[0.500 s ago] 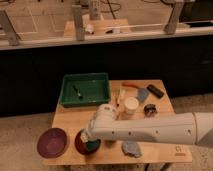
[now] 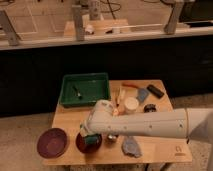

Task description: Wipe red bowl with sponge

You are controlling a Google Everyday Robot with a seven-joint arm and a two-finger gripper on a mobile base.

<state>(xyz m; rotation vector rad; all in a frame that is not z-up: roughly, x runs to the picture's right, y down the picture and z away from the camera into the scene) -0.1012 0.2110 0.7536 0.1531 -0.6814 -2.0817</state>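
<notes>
The red bowl (image 2: pixel 83 144) sits near the front left of the wooden table (image 2: pixel 160 150). My white arm reaches in from the right, and its gripper (image 2: pixel 91 137) is down over the bowl, covering only its back edge. A greenish patch that looks like the sponge (image 2: pixel 93 140) shows under the gripper inside the bowl. The arm's wrist hides how the sponge is held.
A dark red plate (image 2: pixel 52 142) lies left of the bowl. A green tray (image 2: pixel 67 95) stands at the back left. A white cup (image 2: pixel 131 104), a grey cloth (image 2: pixel 131 146), a black object (image 2: pixel 155 91) and utensils lie to the right. A dark wall is behind.
</notes>
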